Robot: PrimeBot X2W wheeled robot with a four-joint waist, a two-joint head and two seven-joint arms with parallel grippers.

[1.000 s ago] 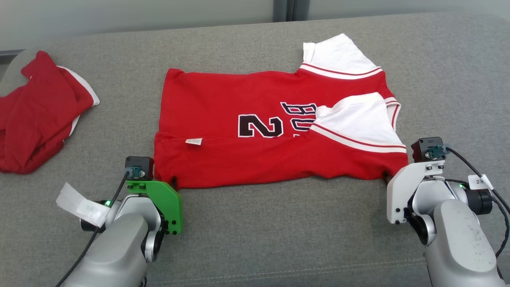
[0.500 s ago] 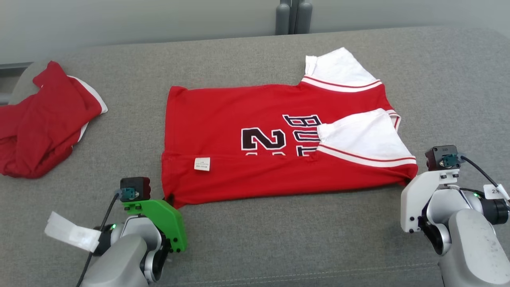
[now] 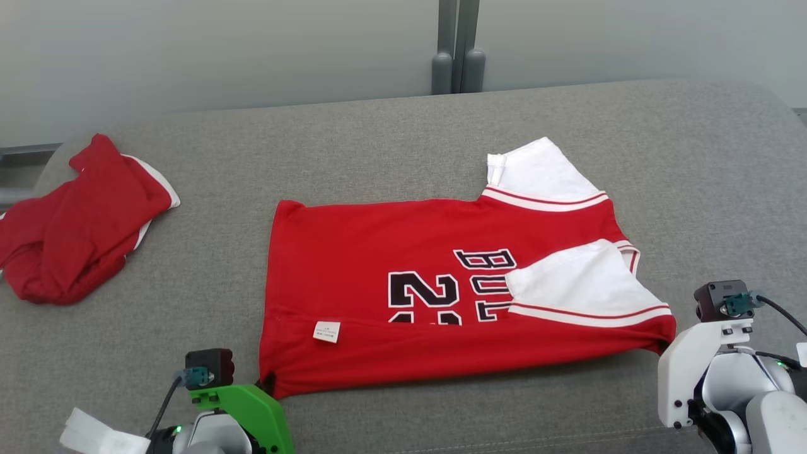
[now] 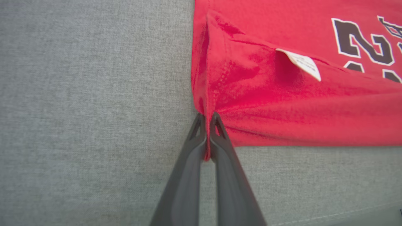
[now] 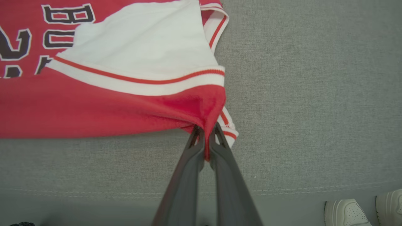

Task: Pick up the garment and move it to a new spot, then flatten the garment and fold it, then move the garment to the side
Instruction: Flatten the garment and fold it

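Observation:
The garment [image 3: 403, 258] is a red jersey with white sleeves and black lettering, lying on the grey cushion with its near strip folded over. My left gripper [image 3: 267, 382] is shut on its near left corner; the left wrist view shows red cloth [image 4: 282, 94] pinched between the fingertips of the left gripper [image 4: 207, 121]. My right gripper [image 3: 663, 345] is shut on the near right corner below the white sleeve. In the right wrist view the cloth [image 5: 125, 106] bunches into the right gripper [image 5: 205, 133].
A second red garment [image 3: 75, 227] lies crumpled at the far left of the cushion [image 3: 378, 151]. Bare grey fabric surrounds the jersey. A wall with a grey post [image 3: 457, 57] stands behind. White shoes [image 5: 348, 212] show on the floor past the cushion's front edge.
Both grippers have closed on the jersey's near corners. The head camera has tilted up, so everything sits lower in the picture. The folded near strip looks narrower.

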